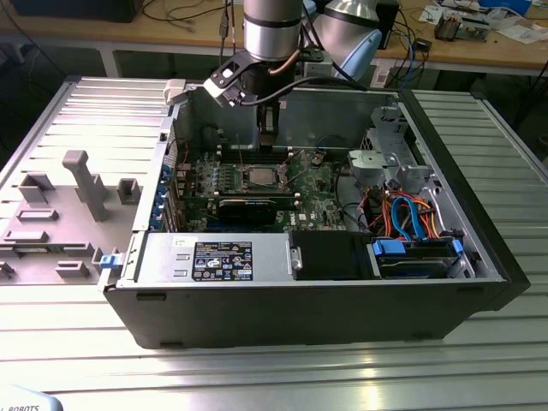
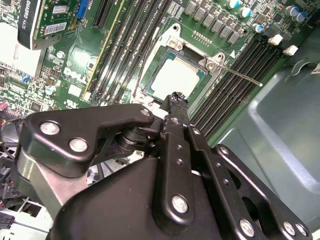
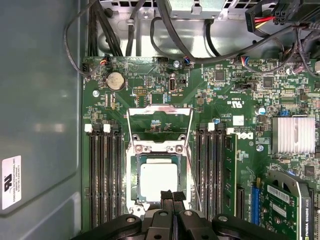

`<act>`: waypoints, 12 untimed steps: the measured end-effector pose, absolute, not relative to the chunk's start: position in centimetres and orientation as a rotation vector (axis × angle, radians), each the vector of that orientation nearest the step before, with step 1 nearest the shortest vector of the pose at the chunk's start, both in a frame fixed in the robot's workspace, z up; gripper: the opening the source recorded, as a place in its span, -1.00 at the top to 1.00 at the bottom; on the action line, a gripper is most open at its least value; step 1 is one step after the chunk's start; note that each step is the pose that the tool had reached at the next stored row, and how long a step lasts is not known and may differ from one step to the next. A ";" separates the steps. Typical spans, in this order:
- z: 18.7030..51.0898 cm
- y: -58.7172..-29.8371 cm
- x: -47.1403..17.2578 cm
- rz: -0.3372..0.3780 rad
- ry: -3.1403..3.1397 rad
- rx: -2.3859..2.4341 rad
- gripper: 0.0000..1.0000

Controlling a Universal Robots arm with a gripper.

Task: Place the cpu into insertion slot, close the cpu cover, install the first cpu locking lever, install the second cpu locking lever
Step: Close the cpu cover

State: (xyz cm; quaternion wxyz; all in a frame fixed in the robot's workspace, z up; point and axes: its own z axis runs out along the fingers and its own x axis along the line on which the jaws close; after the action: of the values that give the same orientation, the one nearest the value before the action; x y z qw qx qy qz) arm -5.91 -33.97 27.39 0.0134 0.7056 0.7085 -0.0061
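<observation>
Workbenches (image 1: 128,34) strewn with cables back a ribbed metal table (image 1: 257,368), where an open computer case (image 1: 300,312) lies on its side with its green motherboard (image 3: 165,92) facing up. On that board, the insertion slot (image 3: 133,180) already holds one cpu (image 3: 158,179), a small flat square with a pale silvery-grey top sitting level inside the silver rim. The cpu cover (image 3: 160,107) is folded back just beyond the slot, and green board shows through its window. One thin locking lever (image 2: 242,76) sticks out from the slot's corner over the black memory slots. The single gripper (image 3: 170,195) is over the slot's edge with its two ribbed fingertips pressed together and nothing between them; I can't tell if they touch the chip. One coin cell (image 3: 115,80) sits beyond the cover, and one finned heatsink (image 3: 292,135) lies well to the slot's side. A white label (image 3: 11,182) is stuck on the case wall.
</observation>
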 end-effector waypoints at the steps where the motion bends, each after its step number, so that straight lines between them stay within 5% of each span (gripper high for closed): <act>1: 27.4 -34.0 -5.9 -0.019 2.207 2.198 0.79; 12: 27.8 -34.0 -5.9 -0.021 2.208 2.199 0.79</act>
State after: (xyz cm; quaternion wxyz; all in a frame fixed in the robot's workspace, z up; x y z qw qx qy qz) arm -5.91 -33.97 27.77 0.0129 0.7055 0.7085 -0.0067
